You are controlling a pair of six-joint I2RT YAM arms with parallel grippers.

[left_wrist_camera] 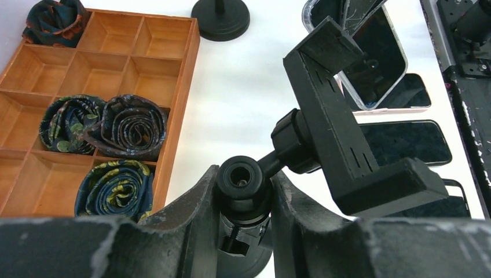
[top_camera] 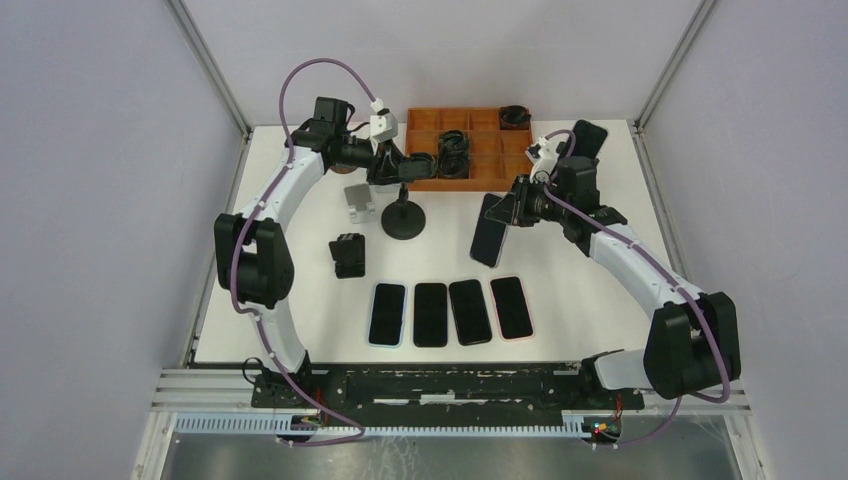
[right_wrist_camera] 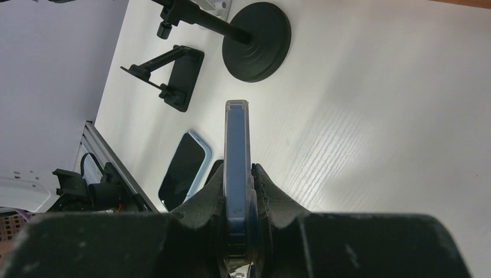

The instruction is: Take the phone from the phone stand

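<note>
Blue-edged phone (right_wrist_camera: 236, 133) is pinched edge-on inside the right gripper (right_wrist_camera: 238, 174).

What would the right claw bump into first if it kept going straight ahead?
Probably the table, touched first by the phone that the right claw grips; the round stand base lies farther along. Depth is hard to judge.
</note>
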